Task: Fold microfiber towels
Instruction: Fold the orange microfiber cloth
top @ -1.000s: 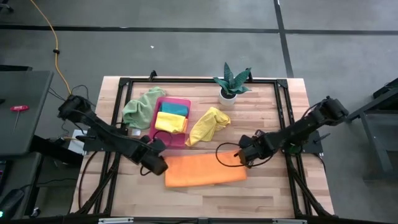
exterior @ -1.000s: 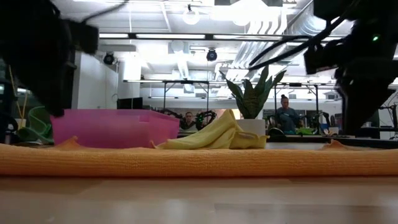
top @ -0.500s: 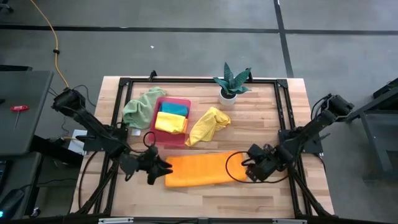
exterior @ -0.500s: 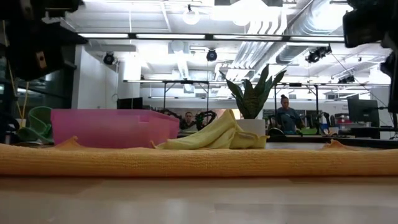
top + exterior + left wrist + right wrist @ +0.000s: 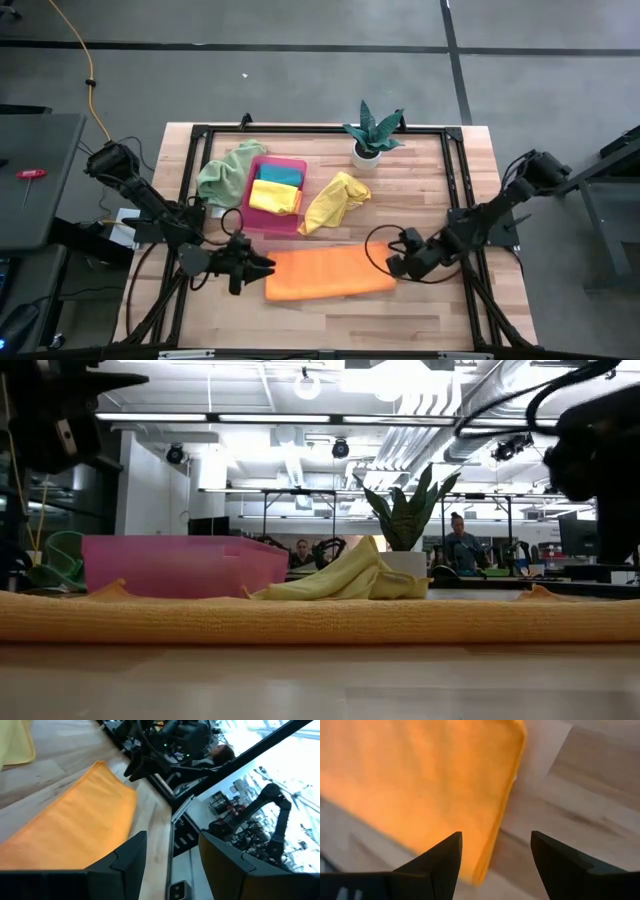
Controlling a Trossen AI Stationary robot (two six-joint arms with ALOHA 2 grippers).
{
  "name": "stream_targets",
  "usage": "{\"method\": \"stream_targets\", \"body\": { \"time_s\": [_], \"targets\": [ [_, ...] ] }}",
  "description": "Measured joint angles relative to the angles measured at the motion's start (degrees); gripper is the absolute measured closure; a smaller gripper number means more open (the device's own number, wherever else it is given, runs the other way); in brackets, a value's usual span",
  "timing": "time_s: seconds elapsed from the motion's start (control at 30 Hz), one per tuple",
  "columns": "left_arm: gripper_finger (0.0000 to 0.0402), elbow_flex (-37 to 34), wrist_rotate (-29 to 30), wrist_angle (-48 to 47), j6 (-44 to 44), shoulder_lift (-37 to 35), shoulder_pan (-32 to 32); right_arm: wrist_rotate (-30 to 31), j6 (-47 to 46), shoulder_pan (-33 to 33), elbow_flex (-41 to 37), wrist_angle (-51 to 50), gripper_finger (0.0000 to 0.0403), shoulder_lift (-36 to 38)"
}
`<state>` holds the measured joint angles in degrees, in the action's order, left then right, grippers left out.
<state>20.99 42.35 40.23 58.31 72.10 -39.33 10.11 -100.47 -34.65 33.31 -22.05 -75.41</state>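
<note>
Flat, nubbly rectangular orange towel [image 5: 330, 273]

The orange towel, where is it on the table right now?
In the high view the orange towel lies flat near the table's front edge, between the left gripper and right gripper, in front of the pink tray.

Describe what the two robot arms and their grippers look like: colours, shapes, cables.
Both arms are dark, nearly black, built of slim jointed links rising from bases at the table's side edges. The left gripper and right gripper each end in two broad, flat, angular black jaws, plain and unmarked in the wrist views. Loose black cables loop beside each wrist. No coloured markings show on them.
</note>
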Motion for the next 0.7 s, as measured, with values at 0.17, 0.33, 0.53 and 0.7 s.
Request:
{"method": "stream_targets", "body": {
  "time_s": [0.17, 0.33, 0.53, 0.7],
  "targets": [
    [0.0231, 0.0, 0.0, 0.0, 0.0, 0.0, 0.0, -0.4, 0.5, 3.3, 0.0, 1.0, 0.0174, -2.2],
    [0.0231, 0.0, -0.1, -0.1, 0.4, 0.0, 0.0, -2.4, 1.7, 5.1, 0.0, 3.5, 0.0174, -5.5],
    [0.0231, 0.0, -0.1, -0.4, 0.1, 0.0, 0.0, -2.6, 1.8, 5.5, 2.5, 3.6, 0.0174, -9.4],
    [0.0231, 0.0, -0.1, -0.8, 0.0, 0.0, 0.0, -2.8, 2.0, 5.8, 6.1, 2.4, 0.0174, -12.0]
  ]
}}
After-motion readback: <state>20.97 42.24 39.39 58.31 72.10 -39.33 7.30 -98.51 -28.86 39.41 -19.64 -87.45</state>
